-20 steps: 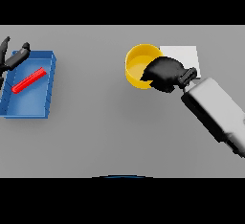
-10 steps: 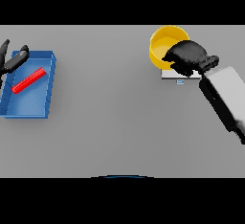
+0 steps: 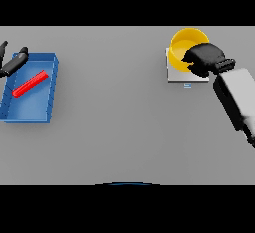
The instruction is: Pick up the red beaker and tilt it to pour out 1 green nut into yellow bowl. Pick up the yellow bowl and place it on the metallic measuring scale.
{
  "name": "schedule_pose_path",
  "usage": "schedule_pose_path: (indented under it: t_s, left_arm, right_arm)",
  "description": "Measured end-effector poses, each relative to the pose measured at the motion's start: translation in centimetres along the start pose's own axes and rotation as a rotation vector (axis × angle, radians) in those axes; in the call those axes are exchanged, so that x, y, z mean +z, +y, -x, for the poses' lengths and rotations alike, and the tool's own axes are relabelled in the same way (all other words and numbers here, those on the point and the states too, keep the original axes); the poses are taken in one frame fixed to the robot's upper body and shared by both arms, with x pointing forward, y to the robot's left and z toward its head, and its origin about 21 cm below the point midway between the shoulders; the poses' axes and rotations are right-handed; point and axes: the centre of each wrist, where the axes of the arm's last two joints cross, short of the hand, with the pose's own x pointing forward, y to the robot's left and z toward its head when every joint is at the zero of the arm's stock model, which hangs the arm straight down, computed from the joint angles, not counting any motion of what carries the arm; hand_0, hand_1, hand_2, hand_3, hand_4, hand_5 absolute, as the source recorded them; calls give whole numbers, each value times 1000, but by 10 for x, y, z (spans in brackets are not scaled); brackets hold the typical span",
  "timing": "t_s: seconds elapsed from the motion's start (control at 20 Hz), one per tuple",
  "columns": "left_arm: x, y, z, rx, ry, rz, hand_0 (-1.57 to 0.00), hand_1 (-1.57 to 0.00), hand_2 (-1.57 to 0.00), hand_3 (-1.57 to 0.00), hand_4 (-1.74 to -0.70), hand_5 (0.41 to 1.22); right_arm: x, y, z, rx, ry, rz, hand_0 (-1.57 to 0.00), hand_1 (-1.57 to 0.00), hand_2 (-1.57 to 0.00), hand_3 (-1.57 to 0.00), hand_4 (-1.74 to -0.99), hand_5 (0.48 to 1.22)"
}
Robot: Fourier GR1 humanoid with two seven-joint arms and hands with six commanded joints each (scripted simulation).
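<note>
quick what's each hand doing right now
Left hand: open, holding nothing, at the blue tray's far left corner.
Right hand: shut on the round yellow bowl, over the metallic scale.

Blue tray (image 3: 52,63), grey table (image 3: 114,122)

One yellow bowl (image 3: 180,45) is showing at about one o'clock on the desk (image 3: 114,127). One metallic measuring scale (image 3: 175,73) is lying under it, at the same clock position. One blue tray (image 3: 35,113) is sitting at about nine o'clock, and one red beaker (image 3: 30,84) is lying inside it. Two robot hands are showing: the left robot hand (image 3: 11,63) at ten o'clock and the right robot hand (image 3: 204,58) at two o'clock.
</note>
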Motion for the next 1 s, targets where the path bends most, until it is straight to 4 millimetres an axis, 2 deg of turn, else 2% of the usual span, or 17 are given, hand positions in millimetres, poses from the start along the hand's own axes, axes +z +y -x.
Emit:
schedule_pose_path:
  t_s: [0.2,0.3,0.4,0.45,0.5,0.6,0.7,0.75,0.85,1.0]
  left_arm:
    - [-1,-2,6,0,10,6,1,1,1,1,-729,713]
    - [-1,-1,1,-4,6,2,1,1,1,1,-727,712]
    - [-2,-6,2,-11,8,10,1,1,1,1,-727,715]
    - [-2,-2,3,-5,9,6,1,1,1,1,-729,717]
    - [-4,-2,2,-7,10,1,1,1,1,1,-730,720]
    - [-2,-5,2,-2,10,13,1,1,1,1,-733,728]
    - [-5,-5,1,-1,5,14,1,1,1,1,-729,723]
    - [-4,-5,3,-5,13,13,1,1,1,1,-727,717]
    - [-6,-4,2,-5,8,11,1,1,1,1,-724,708]
    - [-6,-8,-2,-7,9,8,1,1,1,1,-722,700]
  right_arm:
    - [-3,10,7,-58,5,-29,-1528,-1571,-1382,-1440,-1741,1221]
    - [-4,12,13,-75,25,-52,-1417,-1571,-1363,-1487,-1741,1221]
    - [-6,12,10,-65,10,-51,-1397,-1571,-1385,-1363,-1741,1221]
    - [-5,14,12,-74,9,-54,-1332,-1459,-1423,-1198,-1741,1221]
    - [-6,11,12,-85,12,-58,-1128,-1322,-1330,-1057,-1701,1221]
    - [-6,11,12,-100,12,-64,-721,-980,-1042,-833,-1619,1072]
    - [-7,9,14,-116,39,-85,-461,-703,-799,-669,-1563,971]
    - [-4,10,19,-113,46,-92,-369,-582,-693,-613,-1539,933]
    - [-7,10,14,-101,41,-98,-236,-380,-519,-525,-1501,877]
    - [-5,13,18,-71,17,-109,-120,-194,-311,-411,-1456,827]
